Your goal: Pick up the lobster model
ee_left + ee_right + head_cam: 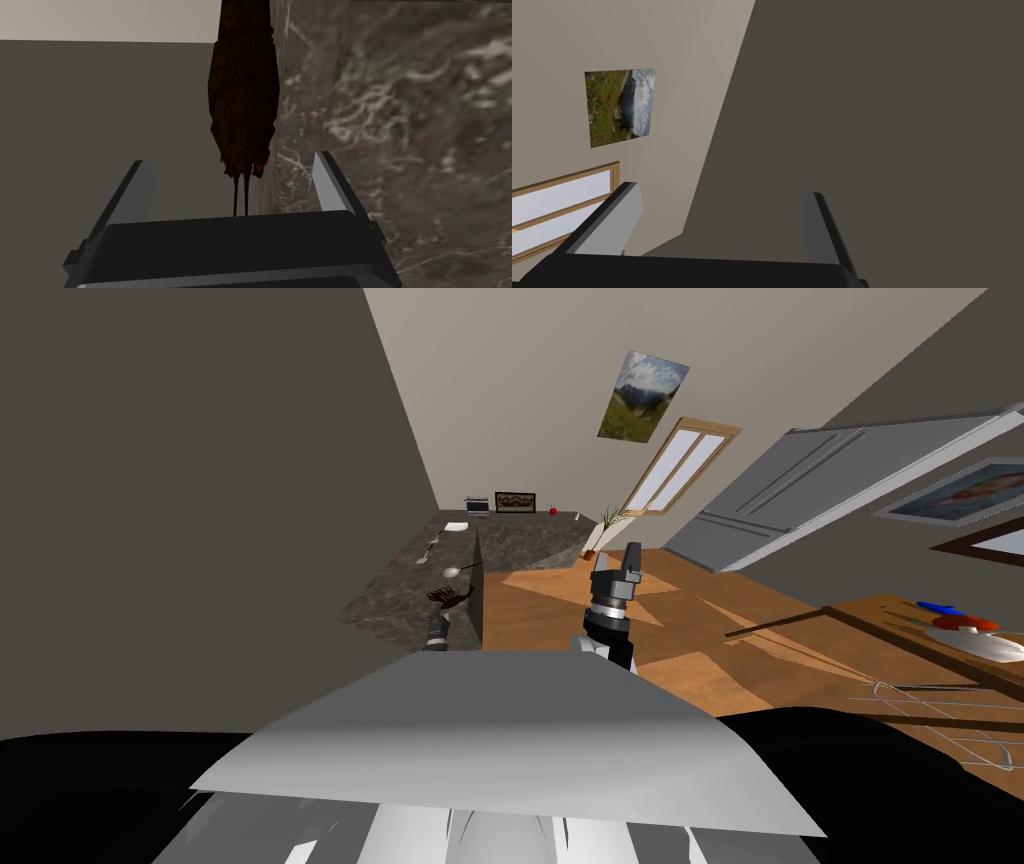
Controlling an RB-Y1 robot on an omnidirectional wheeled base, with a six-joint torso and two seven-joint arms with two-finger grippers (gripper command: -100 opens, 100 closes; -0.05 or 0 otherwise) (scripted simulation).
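Grey blades of the left jaws stand wide open with nothing gripped; two thin feelers run back between them towards their dark body. Just ahead lies the lobster model, dark reddish-brown and long, in line with the gap; in the head view it sits on the near end of the counter, close to that counter's edge.

I judge it light and stiff, a hard moulded shell rather than anything soft. The feelers and legs look thin enough to snap, so the broad middle of the body seems the place to close on. Its rough, speckled surface should not slip much; a careless nudge could push it off the edge.

Mottled stone of the counter runs along one side of it, and nothing lies between jaws and lobster. Farther along the counter are a spoon and a white dish, both well apart from the lobster; at the far end stands a small framed picture.

Off to the side, the right arm is held up over the wooden floor, its jaws open and empty.
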